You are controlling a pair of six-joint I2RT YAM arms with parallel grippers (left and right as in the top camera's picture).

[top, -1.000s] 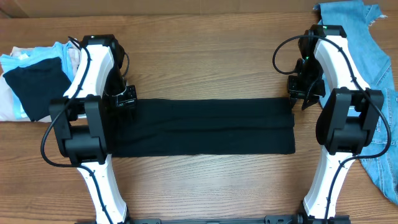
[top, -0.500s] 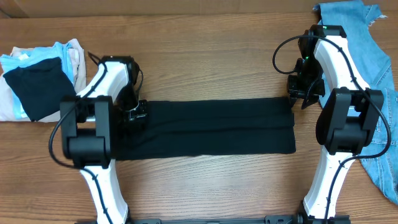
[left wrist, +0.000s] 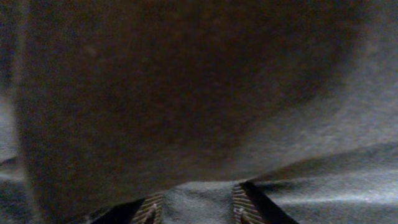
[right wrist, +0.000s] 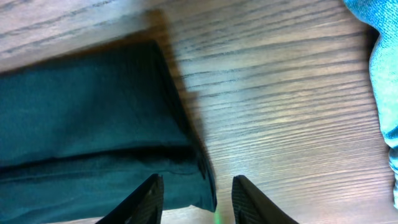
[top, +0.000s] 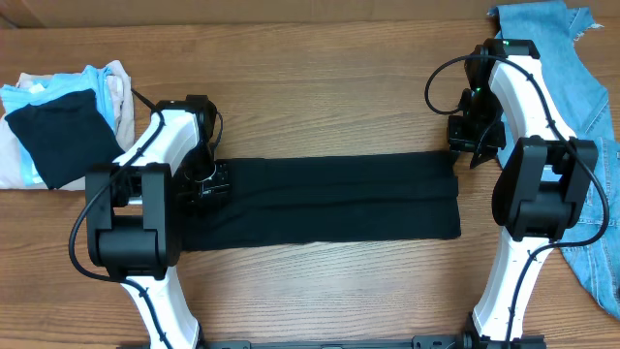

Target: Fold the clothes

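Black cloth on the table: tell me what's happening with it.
The black cloth lies folded into a long strip between the two arms. The left gripper is down on its left end, fabric between its fingers; clamped or not is unclear. The right gripper sits open at the right end's far corner.

In front of me is a wooden table [top: 320, 291], mid-brown, its grain running from my left side to my right in long, dark streaks. The boards look smooth and flat. In my right wrist view the wood [right wrist: 292, 124] shows a pale sheen across the grain, with fine lines close together. Along the far edge a paler tan band [top: 291, 10] runs the width of the overhead view; I cannot tell whether it is wall or board. The light is soft and even, coming from above, and shadows on the wood are short and blurred.
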